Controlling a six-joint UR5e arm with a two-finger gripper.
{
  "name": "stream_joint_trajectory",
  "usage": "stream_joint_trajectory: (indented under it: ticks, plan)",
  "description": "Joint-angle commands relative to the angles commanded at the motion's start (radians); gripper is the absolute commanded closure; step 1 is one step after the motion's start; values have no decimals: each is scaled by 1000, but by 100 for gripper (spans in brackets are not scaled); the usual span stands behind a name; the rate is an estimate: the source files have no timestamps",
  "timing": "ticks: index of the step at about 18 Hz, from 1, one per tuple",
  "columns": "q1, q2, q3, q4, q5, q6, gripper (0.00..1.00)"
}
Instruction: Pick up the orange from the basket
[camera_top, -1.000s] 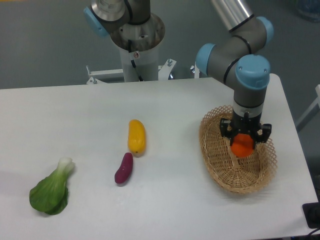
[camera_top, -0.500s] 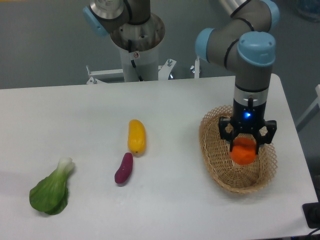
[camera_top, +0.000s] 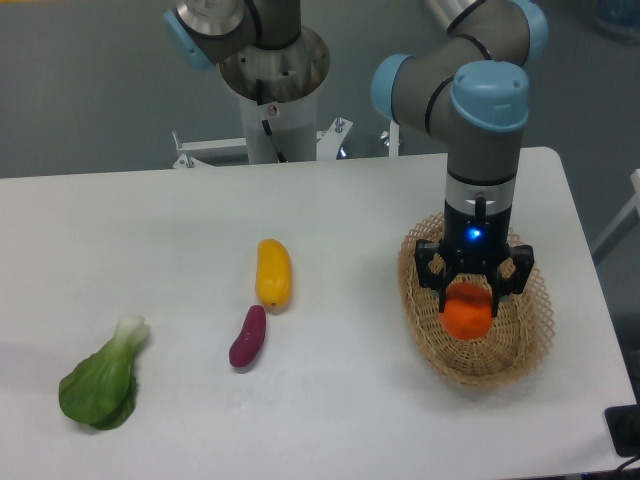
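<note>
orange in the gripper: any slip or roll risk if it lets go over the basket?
The orange is round and smooth-skinned, so it may slip between the two fingers of the gripper. Released, it would probably roll, though the basket beneath has raised woven sides likely to catch it. It looks firm, showing no visible dent under the grip.

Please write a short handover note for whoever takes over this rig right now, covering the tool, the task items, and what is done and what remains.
Tool: over the basket, fingers closed on the orange.
Orange: gripped, above the middle of the basket; it has cleared the basket floor.
Basket: on the right part of the table, upright.
Also on the table, untouched: a yellow vegetable, a purple one and a leafy green, all left of the basket.
Done: approach, grasp and lift.
Left: confirm that the grip holds.
</note>
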Motion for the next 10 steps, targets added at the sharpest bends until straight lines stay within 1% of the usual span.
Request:
stream_joint_trajectory:
  ticks: [3, 10]
  plan:
    - [2, 12, -11, 0, -2, 2, 45]
    - [0, 11, -9, 0, 0, 2, 45]
